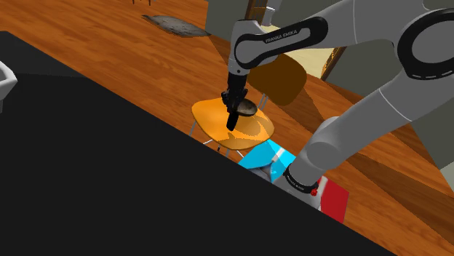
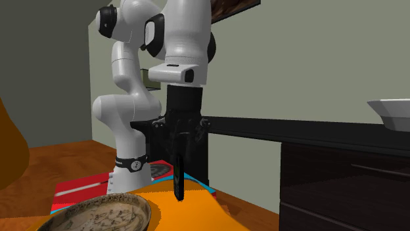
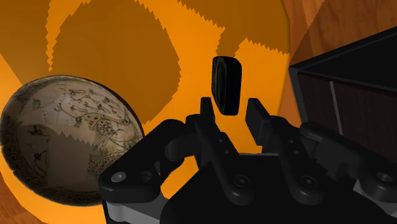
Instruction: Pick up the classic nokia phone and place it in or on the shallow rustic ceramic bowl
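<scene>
— Where is the phone (image 2: 177,174) hanging?
— Mid-frame in the second exterior view, standing on end, the gripper (image 3: 229,109) pinching it between its two fingers.
— And the bowl (image 2: 98,213)?
— It is sitting on the orange seat (image 2: 197,213) at lower left, beside the phone, not yet beneath it.

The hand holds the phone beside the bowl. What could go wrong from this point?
1. The hand clasps the phone only by one end, at the fingertips, so it may slip or twist on the way.
2. The phone hangs upright and the bowl is shallow. Released like this, it may topple over the rim onto the orange seat.
</scene>
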Available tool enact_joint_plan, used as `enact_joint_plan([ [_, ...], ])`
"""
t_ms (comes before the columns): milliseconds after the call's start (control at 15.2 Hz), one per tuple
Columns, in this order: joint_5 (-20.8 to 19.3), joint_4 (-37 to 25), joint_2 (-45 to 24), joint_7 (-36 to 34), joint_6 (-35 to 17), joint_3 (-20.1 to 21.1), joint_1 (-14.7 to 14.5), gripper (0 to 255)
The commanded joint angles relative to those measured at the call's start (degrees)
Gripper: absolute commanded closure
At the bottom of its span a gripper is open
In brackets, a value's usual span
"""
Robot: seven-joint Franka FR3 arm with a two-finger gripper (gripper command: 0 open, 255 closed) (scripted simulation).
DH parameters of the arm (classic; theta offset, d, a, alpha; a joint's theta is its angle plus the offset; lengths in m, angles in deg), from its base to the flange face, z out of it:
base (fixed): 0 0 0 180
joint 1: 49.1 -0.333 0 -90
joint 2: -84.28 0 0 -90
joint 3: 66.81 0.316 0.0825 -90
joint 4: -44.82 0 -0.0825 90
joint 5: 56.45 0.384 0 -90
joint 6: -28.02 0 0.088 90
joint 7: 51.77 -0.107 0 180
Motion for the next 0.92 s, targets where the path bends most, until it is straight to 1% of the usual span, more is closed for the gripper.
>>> enact_joint_plan([
  [0, 0.00, 0.00, 0.00, 0.00, 0.00, 0.00, 0.00, 255],
  [462, 0.00, 0.00, 0.00, 0.00, 0.00, 0.00, 0.00, 255],
  [858, -0.06, -2.86, 2.24, -0.10, 5.09, -0.05, 0.02, 255],
])
